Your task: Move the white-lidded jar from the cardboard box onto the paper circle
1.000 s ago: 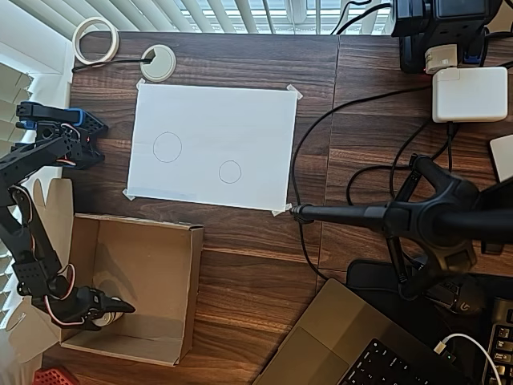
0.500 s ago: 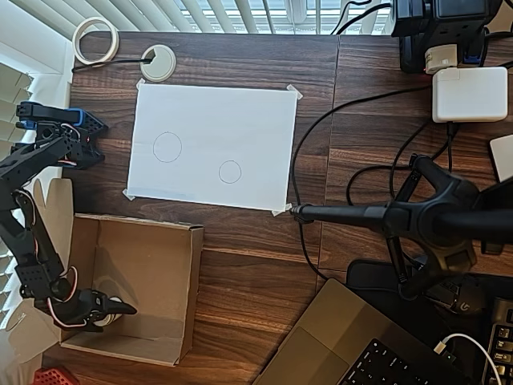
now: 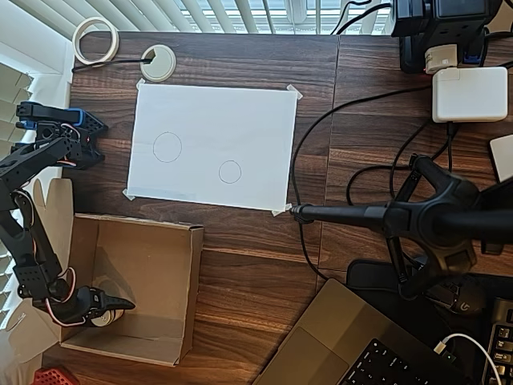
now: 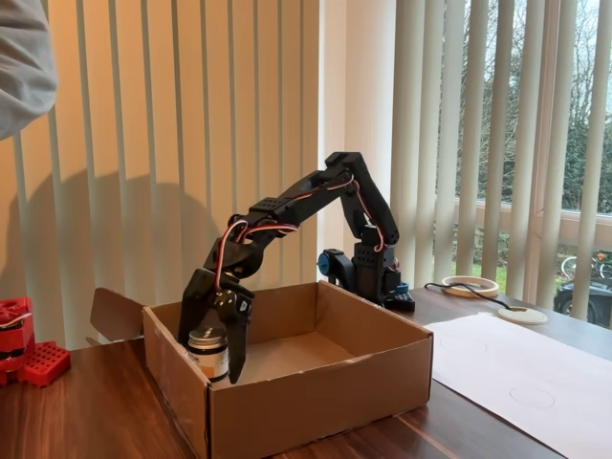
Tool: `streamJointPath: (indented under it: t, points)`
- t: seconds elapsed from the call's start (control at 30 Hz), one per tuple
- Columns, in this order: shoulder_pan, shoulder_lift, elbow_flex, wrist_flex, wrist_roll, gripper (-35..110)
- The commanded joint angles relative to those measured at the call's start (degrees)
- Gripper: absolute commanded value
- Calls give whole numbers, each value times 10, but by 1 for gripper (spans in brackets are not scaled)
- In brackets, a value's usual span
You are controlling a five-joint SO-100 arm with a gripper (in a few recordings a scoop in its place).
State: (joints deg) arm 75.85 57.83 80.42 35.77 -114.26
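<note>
The white-lidded jar (image 4: 207,346) stands inside the cardboard box (image 4: 316,402), in its near left corner in the fixed view. My gripper (image 4: 211,361) reaches down into the box with one finger pressed against each side of the jar. In the overhead view the jar (image 3: 102,319) peeks out white under the black gripper (image 3: 117,311), at the lower left of the box (image 3: 152,273). The jar's base is hidden by the box wall. The paper circle (image 3: 230,172) is drawn on the white sheet (image 3: 240,120), far from the gripper.
A larger circle (image 3: 167,147) lies left of the small one. A tape ring (image 3: 96,40) and a white disc (image 3: 158,62) sit at the table's back. Cables, a camera stand (image 3: 417,220) and a laptop (image 3: 361,345) fill the right side. Red blocks (image 4: 24,354) are left of the box.
The gripper has stayed in place around the jar. More of the white lid shows beneath it.
</note>
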Motion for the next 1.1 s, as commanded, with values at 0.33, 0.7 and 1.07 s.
streamJointPath:
  t: [0.33, 0.7, 1.07]
  points:
    - [11, 29, -34, 4, -1, 25]
    - [5, 46, -27, 6, 4, 18]
    - [-47, 192, 7, 86, 55, 10]
